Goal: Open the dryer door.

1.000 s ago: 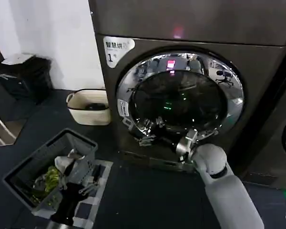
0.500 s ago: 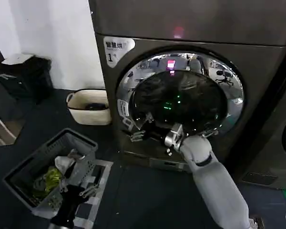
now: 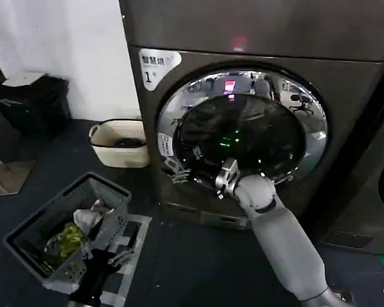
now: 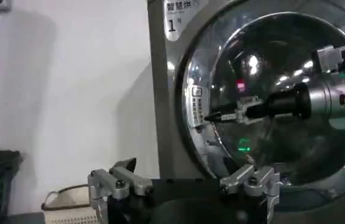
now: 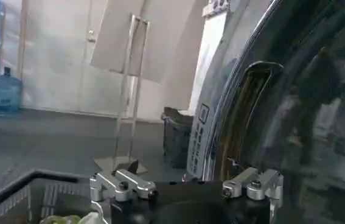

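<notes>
**Right gripper at the lower-left rim of the closed dryer door**

The dryer door (image 3: pixel 242 131) fills the front of the dark grey machine (image 3: pixel 345 89), its wide chrome ring around dark domed glass, and it sits flush in the machine's face. The right arm (image 3: pixel 278 236) reaches up from the near right, and the right gripper (image 3: pixel 219 181) sits against the lower part of the door, toward its left side. From the head camera the fingers are hard to make out against the reflections in the glass.

The left wrist camera gives a side look at the same spot: the right gripper (image 4: pixel 218 115) points toward the left edge of the chrome ring, its slim tip close to a small white label (image 4: pixel 195 107) on that ring. Whether the tip touches the ring cannot be told. The right wrist camera sees the door (image 5: pixel 294 109) edge-on, with the chrome rim curving away and the gripper's own two fingers (image 5: pixel 254 182) standing apart, nothing between them.

The left gripper (image 3: pixel 112 256) hangs low at the near left over a grey laundry basket (image 3: pixel 32 230) holding clothes; in its own wrist view its fingers (image 4: pixel 114 182) are spread wide and empty. A cream basket (image 3: pixel 121 153) stands on the floor left of the machine, by the white wall (image 3: pixel 70 45).
</notes>
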